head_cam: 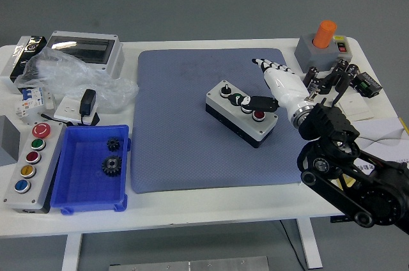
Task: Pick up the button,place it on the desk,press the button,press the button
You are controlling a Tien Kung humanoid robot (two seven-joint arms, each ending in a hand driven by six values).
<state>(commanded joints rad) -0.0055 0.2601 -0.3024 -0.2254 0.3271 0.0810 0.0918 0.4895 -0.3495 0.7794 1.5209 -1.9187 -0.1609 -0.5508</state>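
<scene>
While the grey-and-black three-button control box (241, 112) lies slantwise on the blue-grey padded mat (179, 149) in the middle of the white bench (211, 210), the right robot hand (273, 89) reaches in from the right edge and hangs over the box's near-right end. It holds nothing: the white fingers (265, 64) stretch away toward the far side of the mat, and a dark thumb (259, 103) angles down across the box top, its tip close to the middle green button (237, 99), with the red button (259, 115) just beside it and the black knob (225, 90) at the far end. Whether the thumb actually touches a cap cannot be told from this height.

The box looks already set down, so the step in hand seems to be a press. To do it well, the thumb should come straight down on the centre of one cap only, since the buttons sit close together and a slanted push could catch two at once. As nothing pins the box and the mat is soft, a gentle vertical press ought to keep it from skidding or tipping. The left robot hand is out of view.
</scene>
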